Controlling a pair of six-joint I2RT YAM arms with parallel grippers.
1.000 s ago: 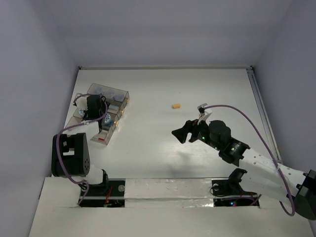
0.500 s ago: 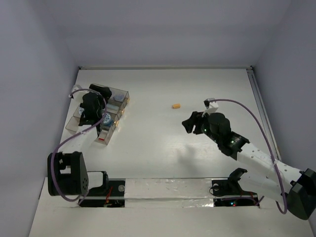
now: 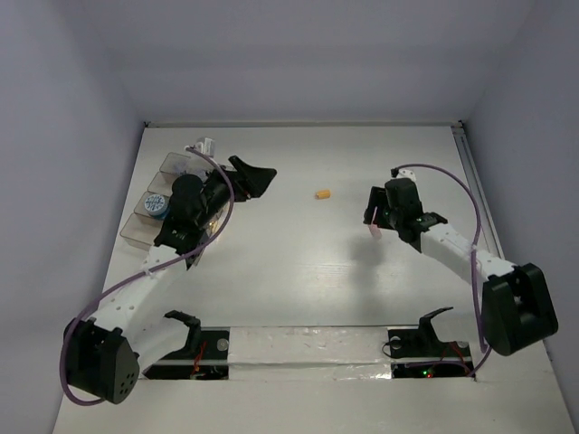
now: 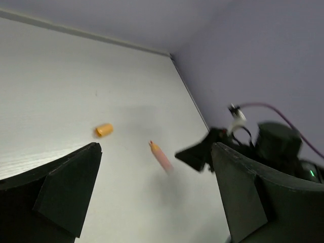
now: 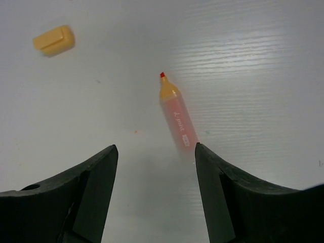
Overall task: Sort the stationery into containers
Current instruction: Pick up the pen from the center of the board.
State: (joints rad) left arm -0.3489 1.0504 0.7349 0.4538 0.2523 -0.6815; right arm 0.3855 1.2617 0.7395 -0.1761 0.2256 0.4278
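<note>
White wood-grain tabletop (image 3: 298, 271) is filling most of the top view. Plain pale lilac walls (image 3: 298, 63) are closing it in on the left, far and right sides. Thin metal rail (image 3: 474, 190) is running along the right edge. Crinkled silver tape strip (image 3: 308, 342) is lying across the near edge.

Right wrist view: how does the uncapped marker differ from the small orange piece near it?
The marker is long and slim, pinkish-orange with a bare red tip; the orange piece is short, blocky and yellower. The marker shows between the open fingers of the right pincer; the orange piece sits outside them, upper left. Neither is gripped.
</note>
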